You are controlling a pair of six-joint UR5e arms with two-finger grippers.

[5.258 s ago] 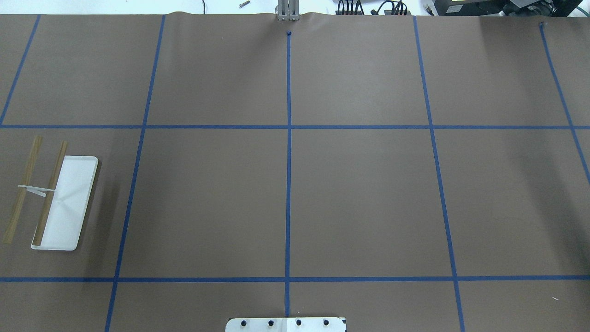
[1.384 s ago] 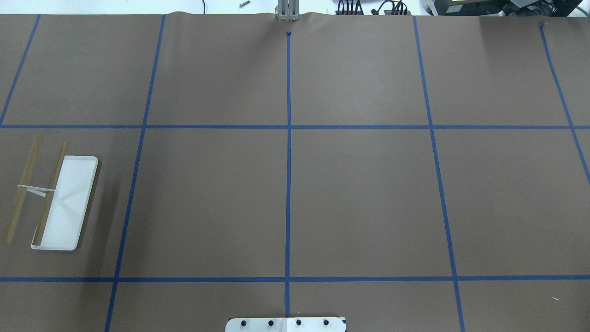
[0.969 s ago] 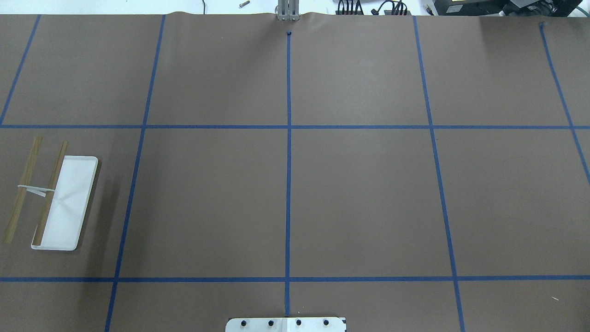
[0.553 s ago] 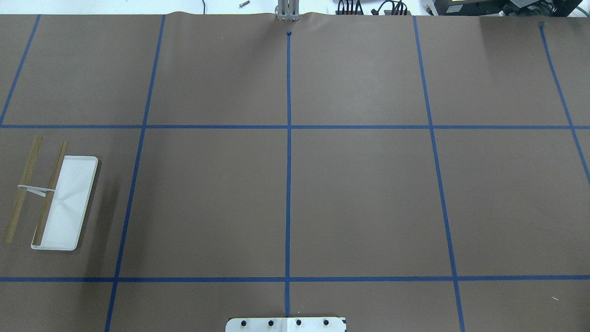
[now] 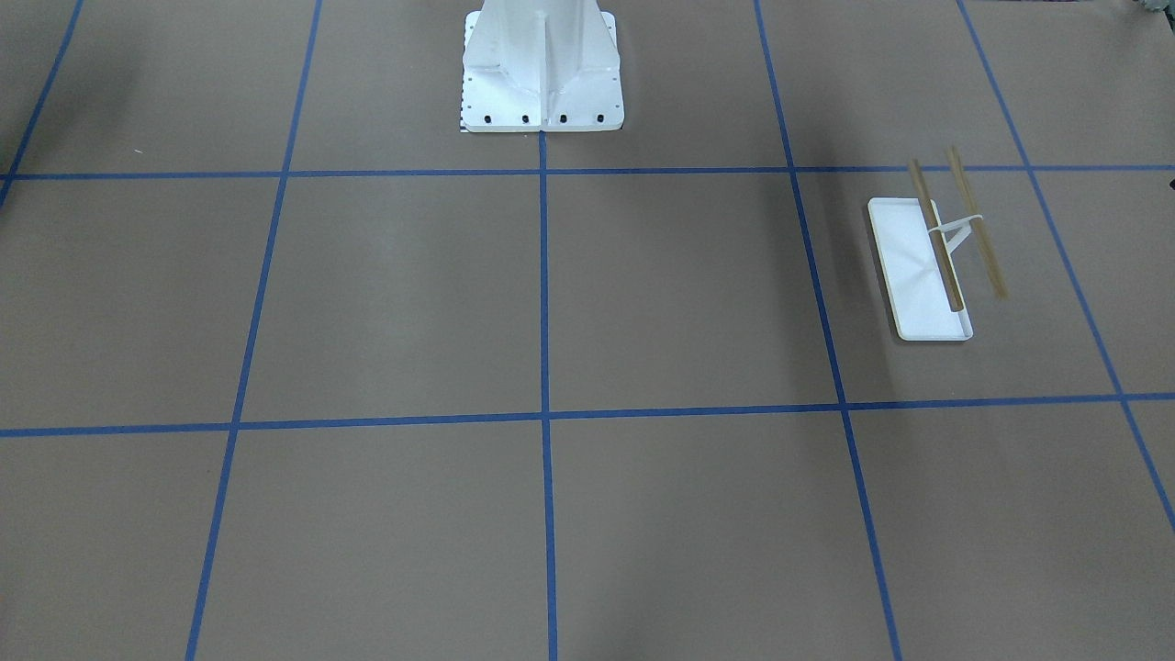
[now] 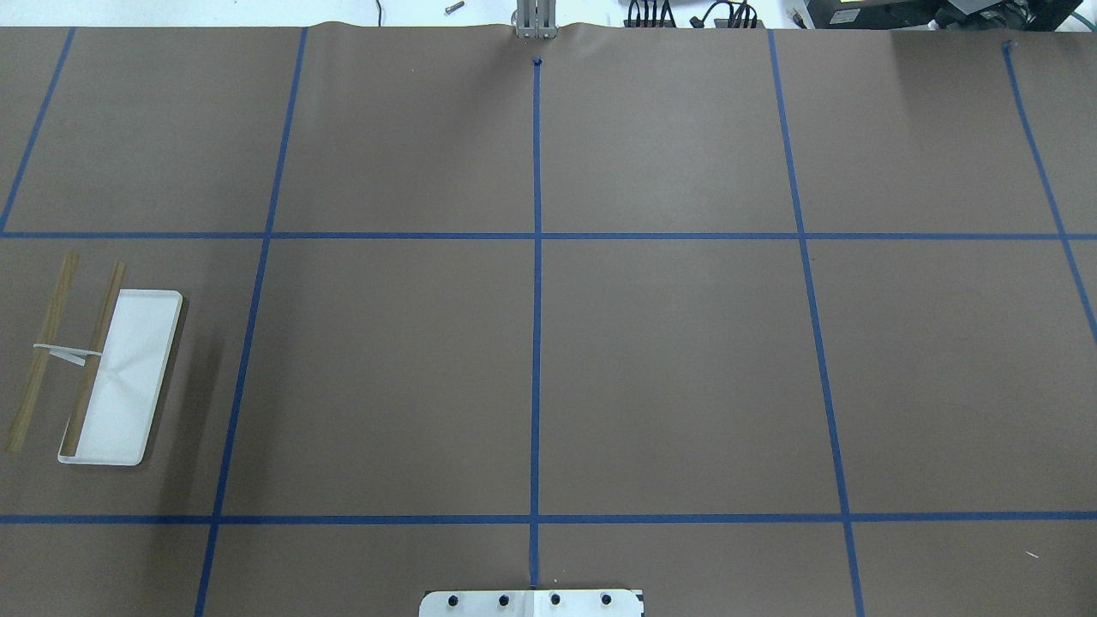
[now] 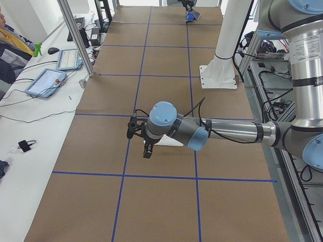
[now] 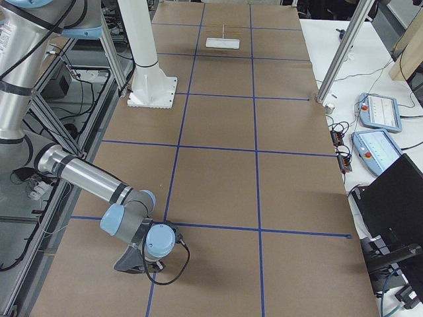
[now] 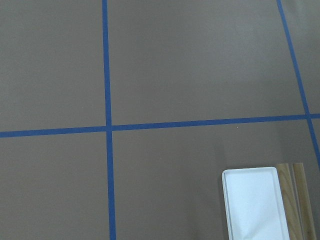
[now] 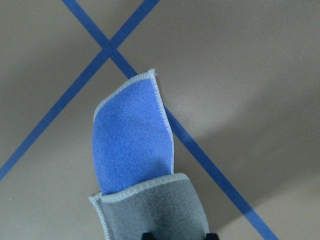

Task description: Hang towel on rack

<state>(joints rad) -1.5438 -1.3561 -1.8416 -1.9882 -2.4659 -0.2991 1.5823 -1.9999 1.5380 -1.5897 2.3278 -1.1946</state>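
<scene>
Towel above tape cross, rack well apart

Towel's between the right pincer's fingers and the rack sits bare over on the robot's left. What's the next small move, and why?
Probably close the right pincer on the towel. The right pincer appears still partly open around it, at the table's right end, while the rack stands bare at the left end, far from the towel.
</scene>
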